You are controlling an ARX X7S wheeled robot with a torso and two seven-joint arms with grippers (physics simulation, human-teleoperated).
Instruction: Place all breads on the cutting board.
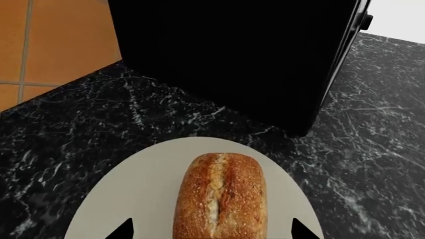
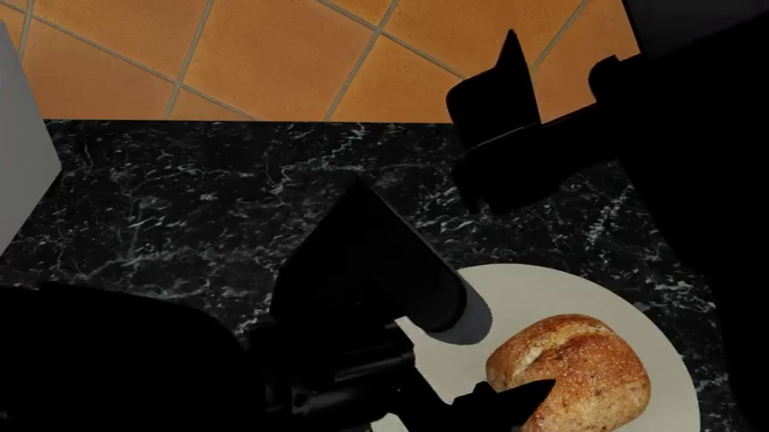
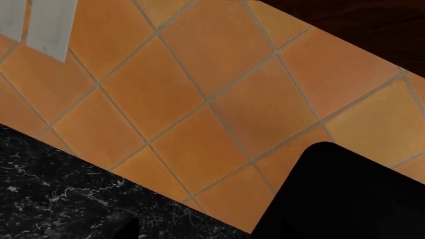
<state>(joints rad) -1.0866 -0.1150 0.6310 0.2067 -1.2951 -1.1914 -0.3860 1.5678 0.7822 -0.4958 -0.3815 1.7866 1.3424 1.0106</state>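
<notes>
Left wrist view: left gripper (image 1: 212, 230) open, fingertips straddling crusty loaf (image 1: 220, 196) on white plate (image 1: 133, 189); cutting board unseen. Right gripper (image 2: 511, 81) state unclear. Risk, I'd say: rounded loaf rolls or slips if squeezed off-centre

A black marble counter (image 2: 180, 207) veined with white ran across the scene, its far edge straight against a wall (image 2: 276, 54) of orange-terracotta tiles laid diagonally with pale grout lines. A large black boxy appliance (image 1: 232, 55) stood on the counter. A grey-white panel (image 2: 18, 153) rose at one side, and pale strips (image 3: 47, 25) showed over the tiles. The light was even and soft.
</notes>
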